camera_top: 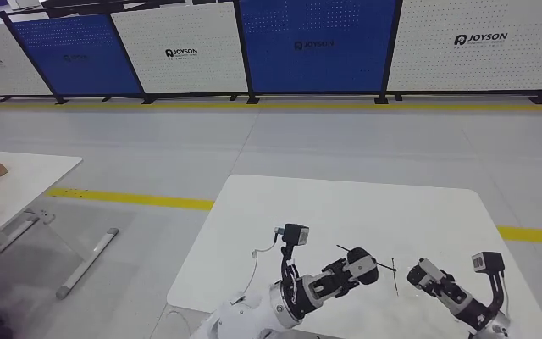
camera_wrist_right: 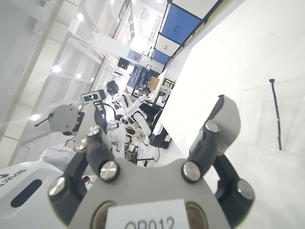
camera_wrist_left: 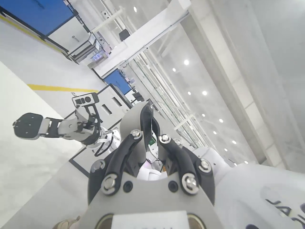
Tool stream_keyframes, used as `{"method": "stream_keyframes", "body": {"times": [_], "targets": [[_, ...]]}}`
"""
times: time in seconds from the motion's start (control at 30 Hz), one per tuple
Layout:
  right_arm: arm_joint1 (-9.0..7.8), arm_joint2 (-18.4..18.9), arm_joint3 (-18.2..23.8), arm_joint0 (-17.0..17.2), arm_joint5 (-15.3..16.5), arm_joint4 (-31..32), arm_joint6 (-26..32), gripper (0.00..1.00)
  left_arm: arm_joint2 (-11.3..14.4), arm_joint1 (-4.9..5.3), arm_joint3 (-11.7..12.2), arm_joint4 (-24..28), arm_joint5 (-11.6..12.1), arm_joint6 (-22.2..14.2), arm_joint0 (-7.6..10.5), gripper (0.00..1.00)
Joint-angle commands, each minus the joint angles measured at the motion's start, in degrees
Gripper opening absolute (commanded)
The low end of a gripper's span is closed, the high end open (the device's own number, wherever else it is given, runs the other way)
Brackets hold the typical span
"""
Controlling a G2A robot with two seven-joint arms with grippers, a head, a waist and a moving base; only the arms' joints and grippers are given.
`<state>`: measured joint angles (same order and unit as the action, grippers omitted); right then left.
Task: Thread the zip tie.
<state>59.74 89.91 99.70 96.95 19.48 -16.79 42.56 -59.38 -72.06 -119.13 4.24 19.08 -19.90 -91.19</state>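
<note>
Zip tie pinched in my left gripper, my right gripper empty beside it.

The thin black plastic zip tie [camera_top: 385,268] is clamped in my left gripper [camera_top: 362,265], whose fingers are pressed together on it. One end sticks out past the back of the fingers and the other points toward my right gripper [camera_top: 417,275]. A second black zip tie [camera_wrist_right: 276,115] lies flat on the white table [camera_top: 339,203] in the gap between my two grippers, just in front of my right fingertips, its square head at the end farthest from me. From above, the held tie's tip crosses this one, and I cannot tell whether they touch. My right gripper is spread wide and holds nothing.
</note>
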Motion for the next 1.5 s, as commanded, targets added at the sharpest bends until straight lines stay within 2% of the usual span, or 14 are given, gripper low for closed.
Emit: {"method": "stream_keyframes", "body": {"times": [0.0, 0.1, 0.13, 0.27, 0.37, 0.47, 0.53, 0.97, 1.07, 1.2, 1.33, 1.47], "targets": [[0.0, 0.0, 0.0, 0.0, 0.0, 0.0, 0.0, 1.0, -0.4, 0.16, 1.6, 0.3, -2.0, -0.1, -0.06, 0.0], [0.0, 0.0, 0.0, 0.0, 0.0, 0.0, 0.0, 1.0, 0.6, -0.06, 6.3, 1.1, -5.0, 0.1, 2.01, 0.0], [0.0, 0.0, 0.0, 0.0, 0.0, 0.0, 0.0, 1.0, 1.6, -0.29, 9.0, 1.9, -6.4, 0.2, 3.41, 0.0], [0.0, 0.0, 0.0, 0.0, 0.0, 0.0, 0.0, 1.0, 4.5, -1.2, 17.6, 4.3, -8.8, 1.3, 8.06, 0.0], [0.0, 0.0, 0.0, 0.0, 0.0, 0.0, 0.0, 1.0, 6.7, -1.87, 22.6, 7.8, -10.5, 0.4, 10.65, 0.0], [0.0, 0.0, 0.0, 0.0, 0.0, 0.0, 0.0, 1.0, 8.1, -2.29, 25.6, 8.2, -10.4, 0.3, 12.53, 0.0], [0.0, 0.0, 0.0, 0.0, 0.0, 0.0, 0.0, 1.0, 8.4, -2.43, 25.9, 8.6, -10.1, 0.7, 13.0, 0.0], [0.0, 0.0, 0.0, 0.0, 0.0, 0.0, 0.0, 1.0, 8.6, -2.46, 25.5, 9.0, -10.2, 1.0, 12.8, 0.0], [0.0, 0.0, 0.0, 0.0, 0.0, 0.0, 0.0, 1.0, 8.3, -2.3, 24.9, 8.9, -7.9, 1.5, 11.91, 0.0], [0.0, 0.0, 0.0, 0.0, 0.0, 0.0, 0.0, 1.0, 7.2, -1.76, 24.0, 6.9, -3.8, 1.9, 9.57, 0.0], [0.0, 0.0, 0.0, 0.0, 0.0, 0.0, 0.0, 1.0, 7.0, -1.45, 23.7, 3.9, -2.7, 4.0, 7.91, 0.0], [0.0, 0.0, 0.0, 0.0, 0.0, 0.0, 0.0, 1.0, 7.1, -1.46, 23.7, 3.8, -2.6, 4.2, 7.85, 0.0]]}}
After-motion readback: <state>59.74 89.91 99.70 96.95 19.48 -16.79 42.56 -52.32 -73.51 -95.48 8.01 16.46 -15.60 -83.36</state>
